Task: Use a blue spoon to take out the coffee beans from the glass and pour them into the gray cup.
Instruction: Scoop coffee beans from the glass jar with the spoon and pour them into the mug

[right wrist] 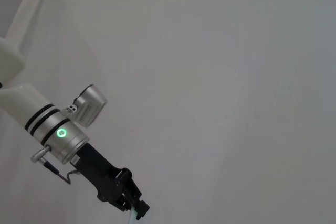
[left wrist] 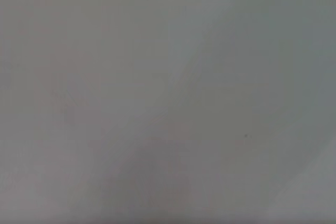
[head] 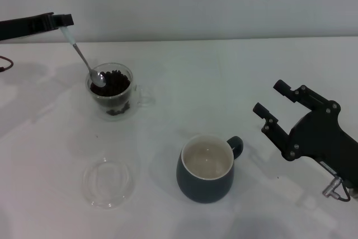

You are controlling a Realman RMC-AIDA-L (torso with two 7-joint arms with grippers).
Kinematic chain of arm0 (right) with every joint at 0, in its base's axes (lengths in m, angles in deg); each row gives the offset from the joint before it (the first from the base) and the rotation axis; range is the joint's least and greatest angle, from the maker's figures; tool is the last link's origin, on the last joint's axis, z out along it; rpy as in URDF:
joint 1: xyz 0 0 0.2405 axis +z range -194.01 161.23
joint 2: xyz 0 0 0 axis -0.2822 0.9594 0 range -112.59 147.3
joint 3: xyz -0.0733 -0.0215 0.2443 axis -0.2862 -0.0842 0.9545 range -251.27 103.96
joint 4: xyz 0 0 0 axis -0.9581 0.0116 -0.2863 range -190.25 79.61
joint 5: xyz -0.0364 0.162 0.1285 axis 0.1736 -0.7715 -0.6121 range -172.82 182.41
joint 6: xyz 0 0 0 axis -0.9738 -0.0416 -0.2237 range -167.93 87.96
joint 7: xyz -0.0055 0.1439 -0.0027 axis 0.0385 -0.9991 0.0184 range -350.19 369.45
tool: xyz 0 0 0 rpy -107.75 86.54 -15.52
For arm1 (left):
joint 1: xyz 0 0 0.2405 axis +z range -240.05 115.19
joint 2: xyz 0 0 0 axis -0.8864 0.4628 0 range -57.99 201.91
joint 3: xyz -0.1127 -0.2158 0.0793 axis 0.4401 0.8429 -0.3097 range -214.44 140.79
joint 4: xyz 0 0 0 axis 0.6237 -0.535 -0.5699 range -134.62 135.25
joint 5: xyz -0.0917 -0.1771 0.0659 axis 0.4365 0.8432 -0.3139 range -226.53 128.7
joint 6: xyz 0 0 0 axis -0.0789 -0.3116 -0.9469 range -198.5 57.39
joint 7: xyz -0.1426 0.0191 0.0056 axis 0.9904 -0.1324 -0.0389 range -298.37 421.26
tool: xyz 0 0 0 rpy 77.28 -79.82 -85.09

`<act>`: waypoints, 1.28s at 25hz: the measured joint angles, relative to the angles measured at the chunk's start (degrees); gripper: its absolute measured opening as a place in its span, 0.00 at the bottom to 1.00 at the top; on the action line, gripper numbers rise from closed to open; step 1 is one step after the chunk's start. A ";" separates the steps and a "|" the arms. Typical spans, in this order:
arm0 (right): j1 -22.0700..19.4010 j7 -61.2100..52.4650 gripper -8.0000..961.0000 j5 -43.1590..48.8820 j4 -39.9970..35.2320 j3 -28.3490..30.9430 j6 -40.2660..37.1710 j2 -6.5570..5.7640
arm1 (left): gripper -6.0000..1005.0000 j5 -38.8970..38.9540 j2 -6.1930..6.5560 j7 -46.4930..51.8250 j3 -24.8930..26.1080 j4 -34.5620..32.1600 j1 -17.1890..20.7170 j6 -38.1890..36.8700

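In the head view my left gripper (head: 65,21) reaches in from the far left and is shut on the pale handle of the blue spoon (head: 83,58). The spoon slants down, and its silver bowl rests on the coffee beans (head: 117,83) heaped in the glass (head: 112,104). The gray cup (head: 206,169) stands nearer me, right of the glass, its cream inside empty and its handle to the right. My right gripper (head: 269,98) is parked at the right, open and holding nothing. The right wrist view shows the left gripper (right wrist: 127,201) from afar, with the blue spoon's handle (right wrist: 137,214) below it.
A flat clear glass dish (head: 108,182) lies on the white table (head: 235,76), nearer me than the glass and left of the gray cup. The left wrist view shows only plain white surface.
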 joint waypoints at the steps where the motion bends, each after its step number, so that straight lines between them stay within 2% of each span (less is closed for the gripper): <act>1: 0.02 -0.08 0.52 -0.01 0.00 0.02 0.22 0.00 | 0.14 0.00 -0.07 0.00 -0.02 0.00 -0.03 0.16; 16: 0.16 -0.11 0.52 -0.26 -0.13 0.40 0.84 0.00 | 0.14 -0.67 -3.49 0.52 0.32 0.53 0.60 1.65; 32: 0.16 -0.11 0.52 -0.26 0.16 0.39 1.19 -0.08 | 0.14 7.81 -3.77 5.10 0.56 0.88 6.64 0.48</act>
